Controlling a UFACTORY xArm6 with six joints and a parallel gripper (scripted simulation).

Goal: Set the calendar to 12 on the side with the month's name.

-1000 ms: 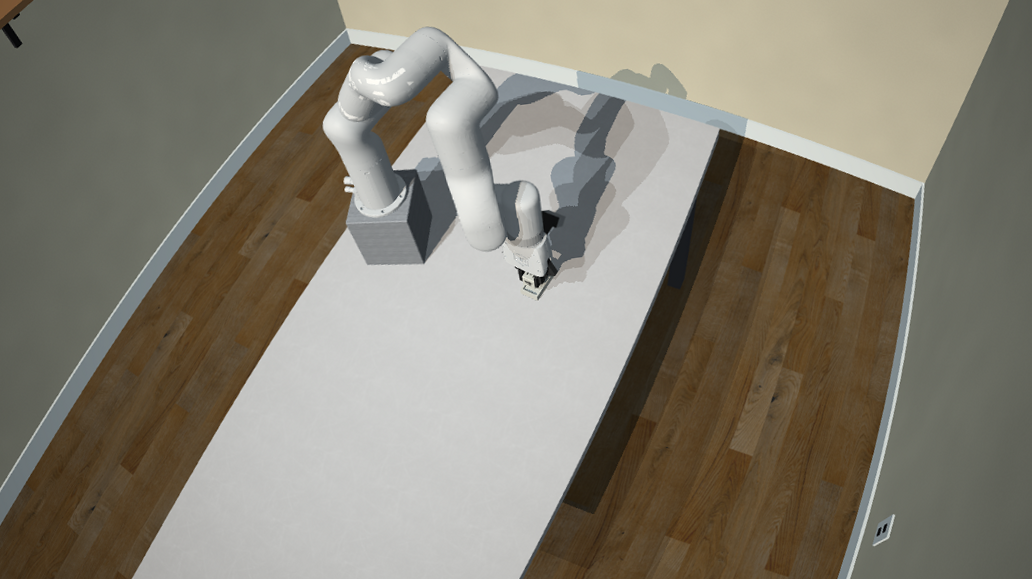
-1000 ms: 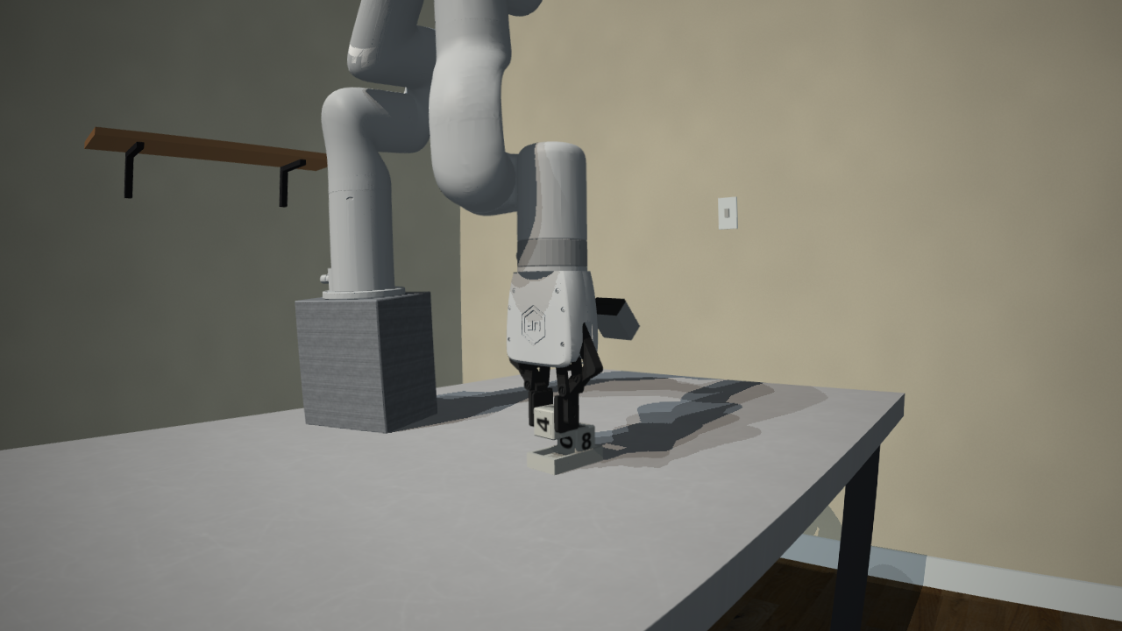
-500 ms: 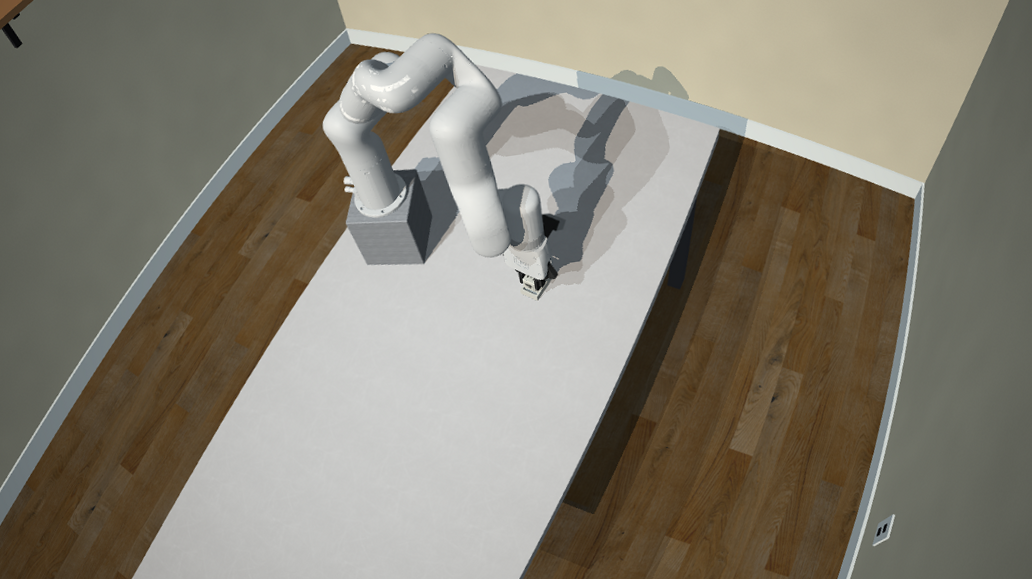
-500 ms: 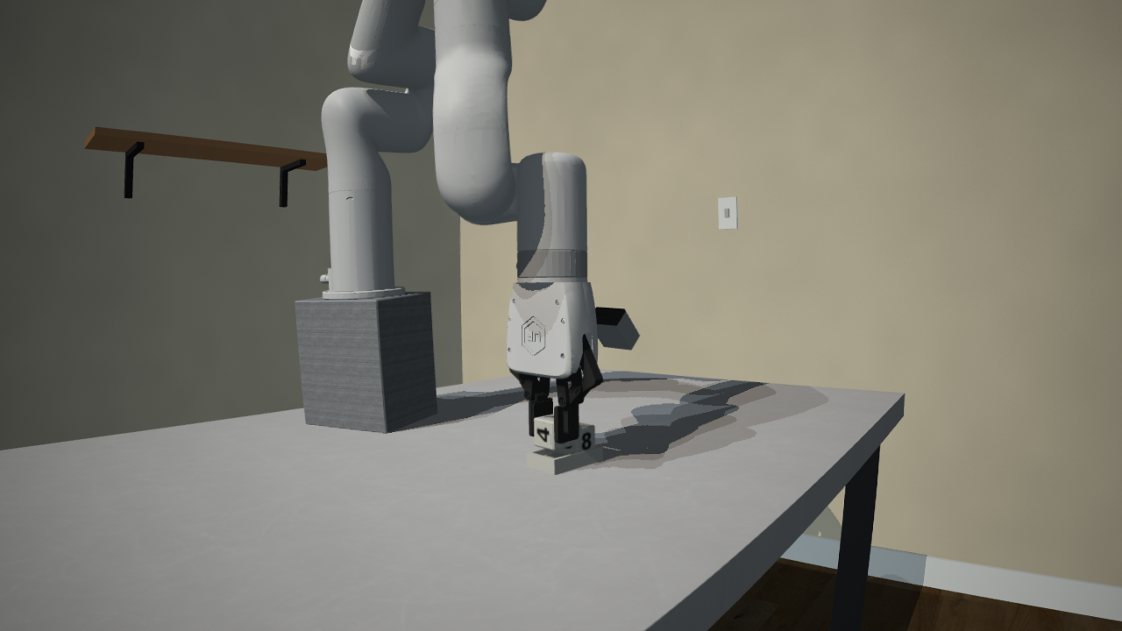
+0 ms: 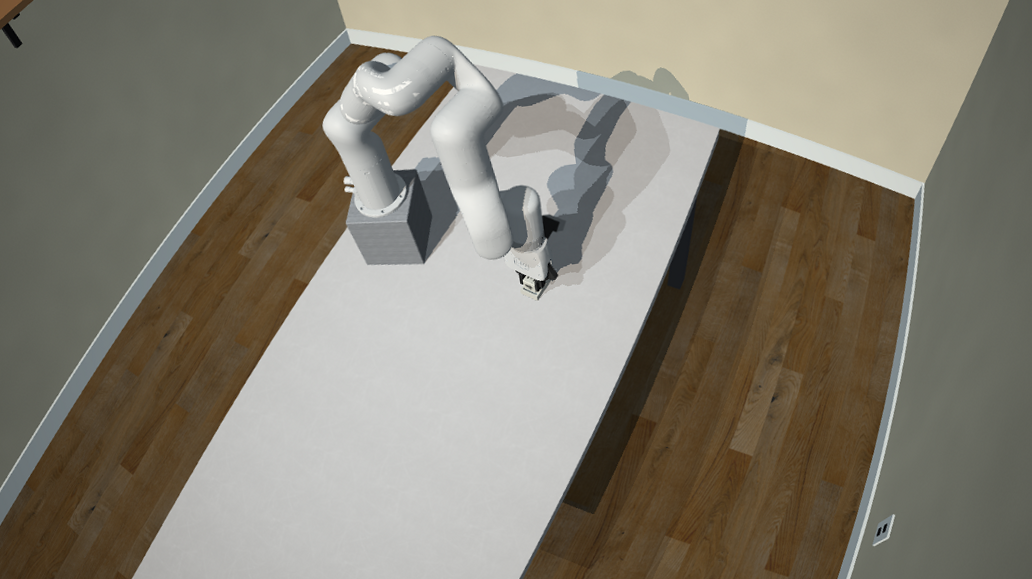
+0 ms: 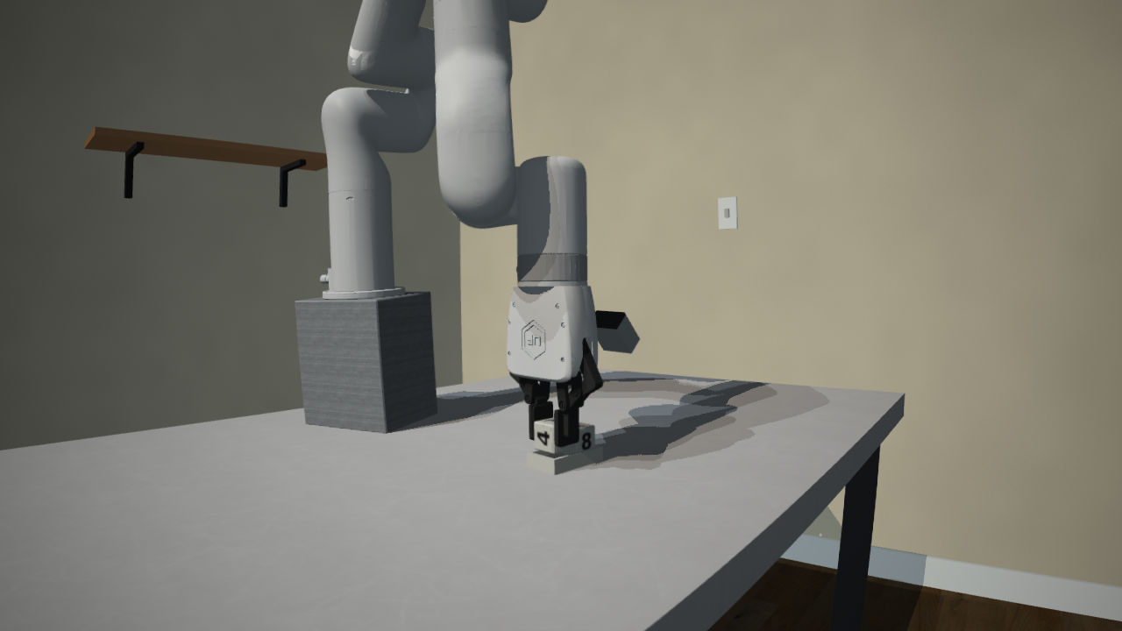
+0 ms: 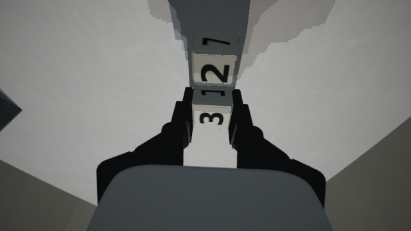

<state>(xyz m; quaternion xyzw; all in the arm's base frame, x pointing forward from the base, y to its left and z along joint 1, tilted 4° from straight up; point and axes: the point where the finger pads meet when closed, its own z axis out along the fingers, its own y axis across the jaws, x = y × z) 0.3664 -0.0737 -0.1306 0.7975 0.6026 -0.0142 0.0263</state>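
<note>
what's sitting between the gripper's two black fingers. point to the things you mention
One white cube (image 5: 530,285) (image 6: 543,436) (image 7: 212,117), gripped from both sides. The wrist view shows it best, with its 3 and 1 faces visible; the exterior view shows its 4 face.

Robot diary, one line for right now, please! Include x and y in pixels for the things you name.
gripper (image 5: 531,283) (image 6: 553,439) (image 7: 211,100): shut on 3-topped cube (image 6: 543,436) (image 7: 212,119) | 2-topped cube (image 6: 586,441) (image 7: 215,70): beside it | tray (image 5: 536,295) (image 6: 554,464) (image 7: 191,74): below both | release: pending

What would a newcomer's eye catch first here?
The big white arm, bent over the pale table. Then, at its lower end, the black fingers around a small cube marked 3, next to another marked 2.
</note>
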